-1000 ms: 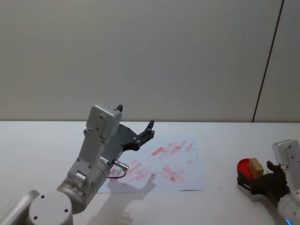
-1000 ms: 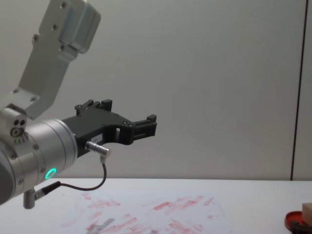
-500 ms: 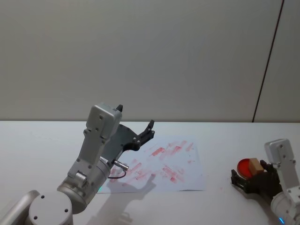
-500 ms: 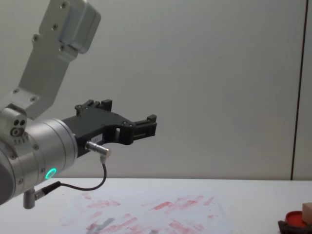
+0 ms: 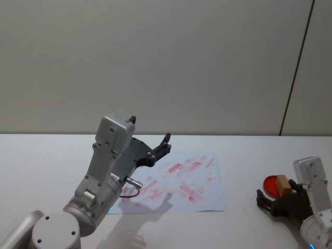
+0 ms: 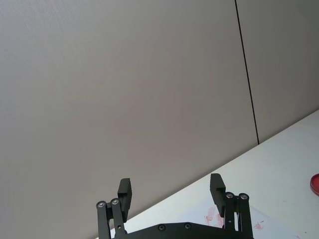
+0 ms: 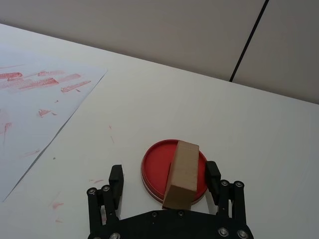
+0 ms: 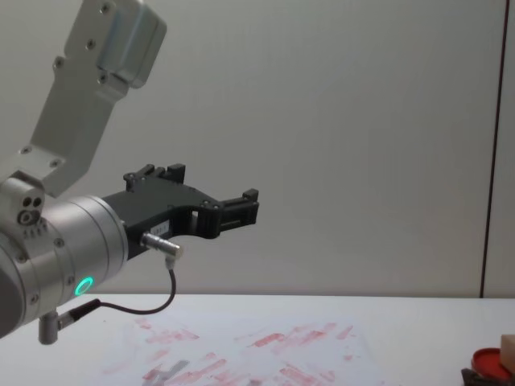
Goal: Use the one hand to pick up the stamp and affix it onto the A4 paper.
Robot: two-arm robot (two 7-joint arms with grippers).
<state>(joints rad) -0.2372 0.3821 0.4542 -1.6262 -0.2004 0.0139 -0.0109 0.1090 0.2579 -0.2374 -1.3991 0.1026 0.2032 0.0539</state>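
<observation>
Wide open, the right gripper (image 7: 164, 170) brackets the stamp (image 7: 182, 173) standing on the ink pad (image 7: 153, 167) — left gripper (image 6: 171, 181) raised, open too.

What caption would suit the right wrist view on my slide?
Open right tool facing the tan stamp standing on the red ink pad, the red-printed A4 paper nearby.

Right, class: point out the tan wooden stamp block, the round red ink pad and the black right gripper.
tan wooden stamp block (image 7: 182, 172): right wrist view, upper face.
round red ink pad (image 7: 152, 169): right wrist view, bare surface.
black right gripper (image 7: 163, 169): right wrist view, between its jaws.
</observation>
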